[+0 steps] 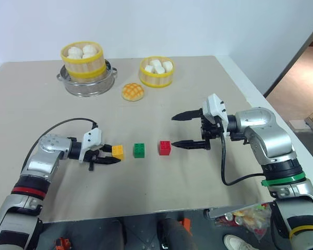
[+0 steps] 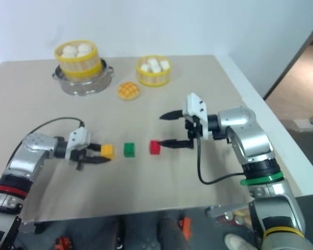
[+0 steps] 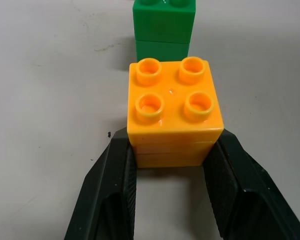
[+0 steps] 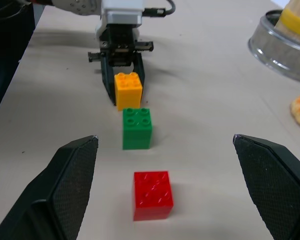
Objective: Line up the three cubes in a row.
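Three cubes mid-table, nearer front edge: yellow cube (image 1: 117,151) clamped in left gripper (image 1: 108,154), green cube (image 1: 139,150), red cube (image 1: 165,148). Right gripper (image 1: 190,130) gapes wide, empty, beside red. Risk: releasing yellow skewed, or fingers nudging green, breaks row.

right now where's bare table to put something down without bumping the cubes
The near strip of the table, between the cube row and the front edge, is bare. So is the stretch between the row and the bun. It is crowded along the row: orange-yellow cube in the left gripper, green cube, red cube, and the open right gripper beside it.
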